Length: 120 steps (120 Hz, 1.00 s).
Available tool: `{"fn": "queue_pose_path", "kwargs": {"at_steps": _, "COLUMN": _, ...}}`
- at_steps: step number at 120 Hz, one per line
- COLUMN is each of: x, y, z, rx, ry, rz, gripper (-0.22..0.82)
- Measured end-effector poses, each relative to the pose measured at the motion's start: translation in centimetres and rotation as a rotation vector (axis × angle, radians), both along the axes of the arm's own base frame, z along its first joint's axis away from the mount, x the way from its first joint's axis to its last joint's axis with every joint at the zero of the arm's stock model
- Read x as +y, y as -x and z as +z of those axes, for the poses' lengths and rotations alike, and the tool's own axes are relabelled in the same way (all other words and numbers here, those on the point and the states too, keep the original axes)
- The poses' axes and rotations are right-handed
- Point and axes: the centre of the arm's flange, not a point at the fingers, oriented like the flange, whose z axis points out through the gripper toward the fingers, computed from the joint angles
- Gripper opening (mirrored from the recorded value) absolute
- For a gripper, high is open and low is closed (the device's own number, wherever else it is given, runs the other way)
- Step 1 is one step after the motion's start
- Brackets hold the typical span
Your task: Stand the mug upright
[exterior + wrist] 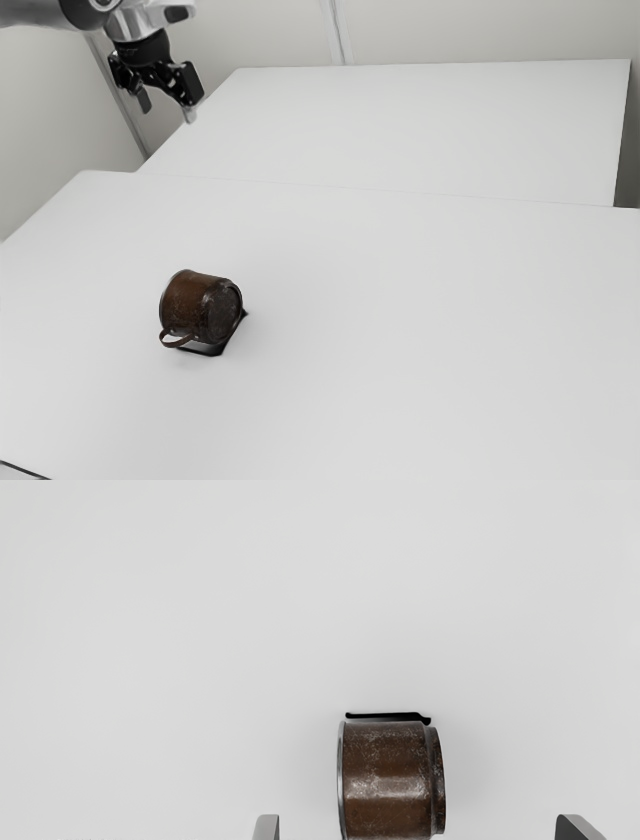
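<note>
A smooth white surface [430, 350] spreads across the exterior view. Toward one o'clock, past its far edge, lies a second flat white slab [430, 130]. A pale back wall [260, 30] stands at twelve o'clock, with a narrow upright strip [338, 30] running down it. A pale side wall [35, 130] stands at ten o'clock. Near eight o'clock, a thin dark line [25, 471] slants across the corner.
</note>
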Motion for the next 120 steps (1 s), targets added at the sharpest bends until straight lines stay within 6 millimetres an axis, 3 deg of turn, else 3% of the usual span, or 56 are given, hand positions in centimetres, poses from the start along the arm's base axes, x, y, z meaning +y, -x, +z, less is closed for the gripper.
{"fn": "queue_pose_path", "kwargs": {"at_steps": 16, "x": -0.6, "y": 1.2, "z": 0.7, "rx": 0.014, "ry": 0.07, "rz": 0.004, "gripper": 0.6}}
{"fn": "queue_pose_path", "kwargs": {"at_steps": 23, "x": 0.6, "y": 1.2, "z": -0.8, "rx": 0.046, "ry": 0.135, "rz": 0.034, "gripper": 0.6}}
{"fn": "queue_pose_path", "kwargs": {"at_steps": 29, "x": 3.3, "y": 1.4, "z": -2.3, "rx": 0.066, "ry": 0.202, "rz": 0.09, "gripper": 0.6}}
{"fn": "queue_pose_path", "kwargs": {"at_steps": 36, "x": 7.9, "y": 1.8, "z": -4.5, "rx": 0.084, "ry": 0.294, "rz": 0.176, "gripper": 0.6}}
{"fn": "queue_pose_path", "kwargs": {"at_steps": 49, "x": 17.0, "y": 3.3, "z": -10.7, "rx": 0.104, "ry": 0.482, "rz": 0.35, "gripper": 0.6}}
{"fn": "queue_pose_path", "kwargs": {"at_steps": 56, "x": 19.7, "y": 3.2, "z": -13.5, "rx": 0.1, "ry": 0.561, "rz": 0.4, "gripper": 0.61}}
{"fn": "queue_pose_path", "kwargs": {"at_steps": 72, "x": 20.7, "y": 2.8, "z": -23.1, "rx": 0.133, "ry": 0.734, "rz": 0.451, "gripper": 0.6}}
{"fn": "queue_pose_path", "kwargs": {"at_steps": 83, "x": 21.0, "y": 2.0, "z": -27.9, "rx": 0.127, "ry": 0.805, "rz": 0.462, "gripper": 0.6}}
{"fn": "queue_pose_path", "kwargs": {"at_steps": 95, "x": 21.6, "y": 2.5, "z": -31.4, "rx": 0.105, "ry": 0.87, "rz": 0.474, "gripper": 0.6}}
{"fn": "queue_pose_path", "kwargs": {"at_steps": 108, "x": 22.9, "y": 3.4, "z": -33.7, "rx": 0.068, "ry": 0.913, "rz": 0.48, "gripper": 0.6}}
{"fn": "queue_pose_path", "kwargs": {"at_steps": 120, "x": 22.3, "y": 5.3, "z": -36.7, "rx": 0.067, "ry": 0.983, "rz": 0.495, "gripper": 0.6}}
